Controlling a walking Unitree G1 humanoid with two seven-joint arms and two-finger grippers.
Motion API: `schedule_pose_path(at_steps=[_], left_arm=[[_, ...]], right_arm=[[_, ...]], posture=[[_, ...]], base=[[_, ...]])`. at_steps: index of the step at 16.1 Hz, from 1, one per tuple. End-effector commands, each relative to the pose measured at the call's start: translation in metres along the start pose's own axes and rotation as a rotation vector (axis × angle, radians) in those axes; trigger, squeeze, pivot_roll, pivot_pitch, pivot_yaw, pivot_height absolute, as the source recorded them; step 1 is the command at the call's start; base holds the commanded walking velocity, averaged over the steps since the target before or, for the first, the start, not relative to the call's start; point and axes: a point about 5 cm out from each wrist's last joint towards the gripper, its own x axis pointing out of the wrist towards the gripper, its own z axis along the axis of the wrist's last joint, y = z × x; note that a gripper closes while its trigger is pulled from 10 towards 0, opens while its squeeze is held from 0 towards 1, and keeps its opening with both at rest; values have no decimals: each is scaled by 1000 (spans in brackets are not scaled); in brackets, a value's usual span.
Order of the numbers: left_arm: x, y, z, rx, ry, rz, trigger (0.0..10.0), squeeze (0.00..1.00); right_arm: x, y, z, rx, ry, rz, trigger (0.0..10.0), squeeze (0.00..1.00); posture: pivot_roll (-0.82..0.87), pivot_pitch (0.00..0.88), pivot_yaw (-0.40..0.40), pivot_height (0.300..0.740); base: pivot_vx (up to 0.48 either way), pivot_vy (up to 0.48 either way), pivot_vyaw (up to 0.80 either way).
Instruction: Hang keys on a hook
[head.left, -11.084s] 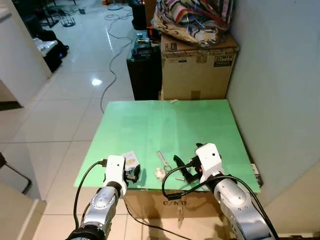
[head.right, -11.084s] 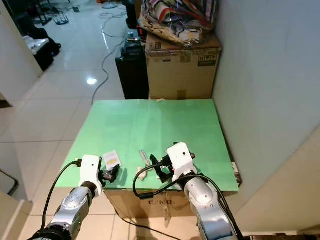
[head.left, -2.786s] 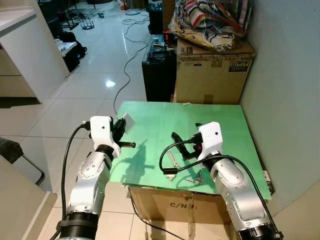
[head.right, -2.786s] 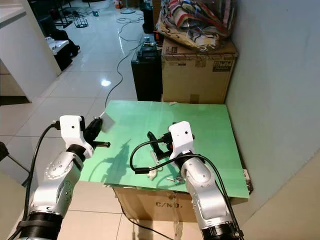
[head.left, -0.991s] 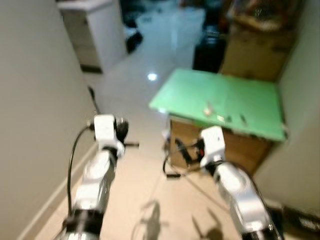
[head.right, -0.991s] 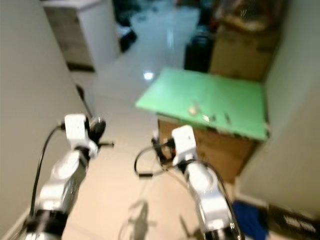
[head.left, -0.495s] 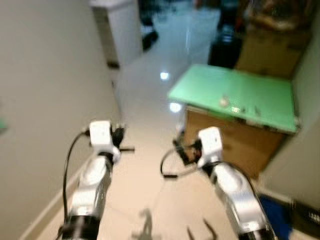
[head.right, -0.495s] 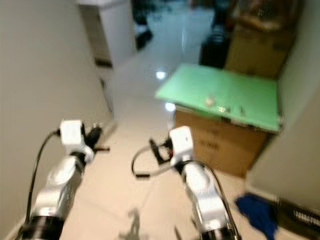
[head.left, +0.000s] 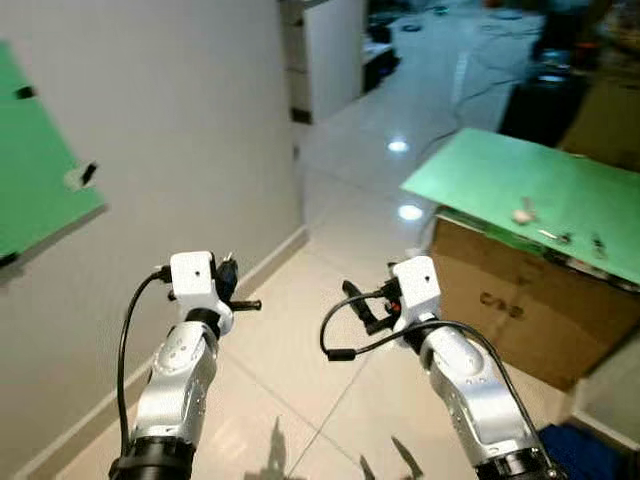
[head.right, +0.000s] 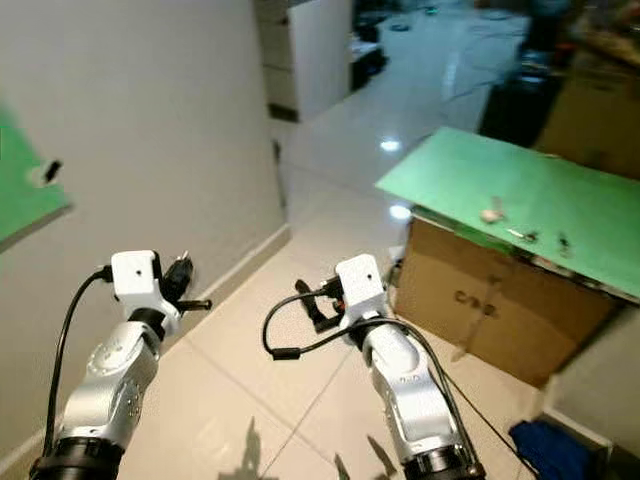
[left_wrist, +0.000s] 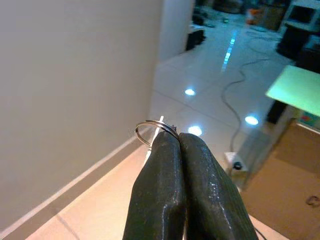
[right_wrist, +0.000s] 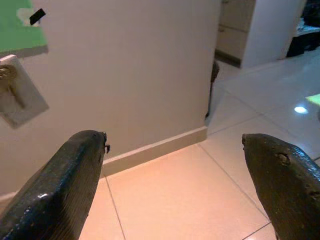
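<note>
while the left gripper (left_wrist: 181, 145) pinches a thin silver key ring (left_wrist: 152, 131) between its two black fingers, pressed fully together, a large part of the ring pokes out past the tips, and that shallow hold is the main worry. if the ring twists or slides in the pinch, too little loop may stand clear to slip over a hook, or it may drop to the beige tiled floor (head.left: 330, 330). the keys themselves cannot be made out. the gripper is held out in front of the robot, over the floor and near the plain grey wall (head.left: 170, 120) on its left.

at the corner of the green sheet taped to the wall (head.left: 30, 170) is a whitish patch with a strip of black tape, well apart from the ring and higher up. a misjudged reach could knock the fingers against the wall and jar the ring loose.

the right gripper (right_wrist: 175, 170) is spread wide and carries nothing. more keys lie on the green board on the cardboard box (head.left: 480, 180), on the right.
</note>
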Motion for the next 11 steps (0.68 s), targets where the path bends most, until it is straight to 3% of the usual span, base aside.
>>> schedule_pose_path(at_steps=[1, 5, 11], left_arm=[[-4, 10, 5, 24, -21, 37, 10000, 0], [-6, 7, 24, 46, -119, 49, 10000, 0], [-11, 10, 21, 28, -107, 95, 10000, 0]], right_arm=[[5, 5, 4, 2, -18, 35, 10000, 0], [12, 9, 6, 5, -27, 75, 10000, 0], [20, 14, 8, 3, -38, 120, 10000, 0]], posture=[[-153, 0, 69, 740], [-122, 0, 52, 740], [-103, 0, 46, 740]], base=[[0, 0, 581], [0, 0, 547], [287, 373, 498]])
